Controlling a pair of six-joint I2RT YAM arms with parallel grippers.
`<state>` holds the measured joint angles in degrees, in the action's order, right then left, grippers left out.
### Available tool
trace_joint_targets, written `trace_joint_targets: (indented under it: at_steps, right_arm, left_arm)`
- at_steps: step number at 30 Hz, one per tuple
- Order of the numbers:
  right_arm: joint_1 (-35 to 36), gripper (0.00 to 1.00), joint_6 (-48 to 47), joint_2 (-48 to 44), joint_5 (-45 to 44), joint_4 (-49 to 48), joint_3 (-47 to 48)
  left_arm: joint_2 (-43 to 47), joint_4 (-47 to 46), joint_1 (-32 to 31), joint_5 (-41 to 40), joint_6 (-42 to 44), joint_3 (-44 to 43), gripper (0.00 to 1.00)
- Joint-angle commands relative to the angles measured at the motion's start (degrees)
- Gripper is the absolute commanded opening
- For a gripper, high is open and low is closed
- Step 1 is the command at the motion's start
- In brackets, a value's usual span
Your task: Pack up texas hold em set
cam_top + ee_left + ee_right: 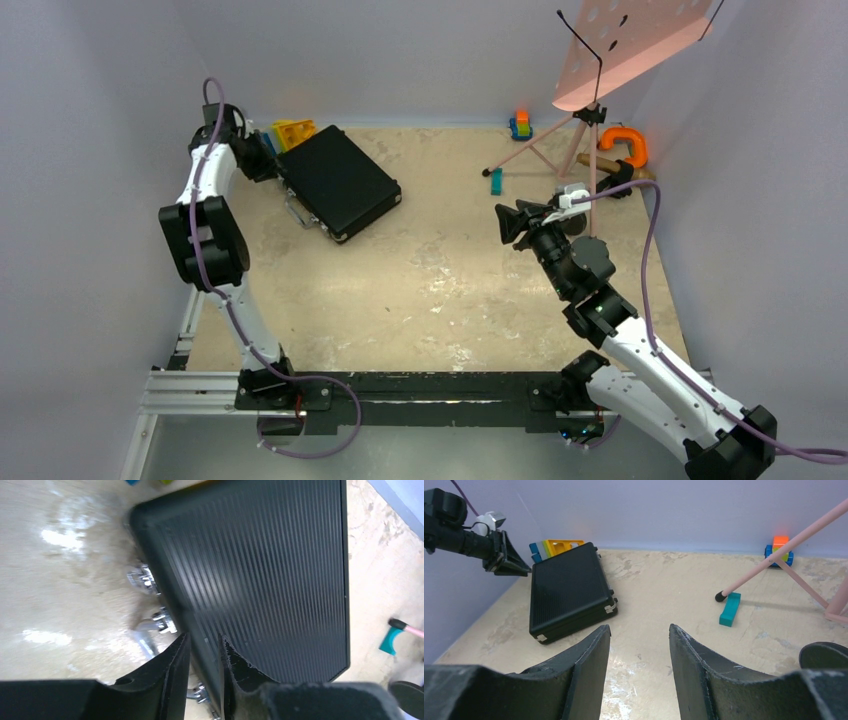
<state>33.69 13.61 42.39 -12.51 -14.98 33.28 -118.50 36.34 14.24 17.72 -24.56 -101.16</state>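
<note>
at 10 o'clock on the table [450, 300], top view: the black case [338, 180] lies flat with its lid down, its far corner just beside some yellow and blue toy blocks [293, 131]. no chips, card box or dice in sight. judgement: they are inside and the packing is near its end. step in hand, as i read it: securing the shut case. silver latches [162, 622] sit along its long front edge, too blurred to say whether they are snapped.

left claw [204, 639]: fingers a narrow slit apart, straddling that latch edge, and the rim shows in the slit. cannot tell whether the pads pinch it or hang above it. left arm reaches far out toward 10–11 o'clock, elbow raised, wrist bent toward the case.

right claw [638, 627]: fingers apart, nothing between them, well apart from the case at about 3 o'clock, pointing toward 9 o'clock. arm folded, forearm off the table.

next move, judgement: set the left fingers squarely on a latch or the rim and press. a skewed push could slide the case. the right arm could brace the opposite side.
</note>
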Motion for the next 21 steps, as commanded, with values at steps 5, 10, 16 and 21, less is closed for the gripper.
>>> trace_joint_targets:
  at_steps: [5,10,16,21]
  right_arm:
    - [-0.3,0.51,-0.8,0.5,-0.8,-2.6,0.0]
    - [-0.2,0.51,-0.7,0.4,-0.9,-2.7,0.0]
    - [-0.3,0.51,-0.7,0.4,-0.7,-2.7,0.1]
    - [-0.3,0.51,-0.7,0.2,-0.8,-2.6,0.0]
  left_arm:
    - [-5.1,-0.9,-2.4,3.8,-3.6,-6.1,0.24]
    - [-10.3,11.1,-2.4,-2.7,-3.6,-12.5,0.17]
    - [-13.8,16.3,-2.4,-5.9,-2.3,-13.6,0.12]
    - [-15.9,19.6,-2.6,-5.8,-2.3,-16.7,0.11]
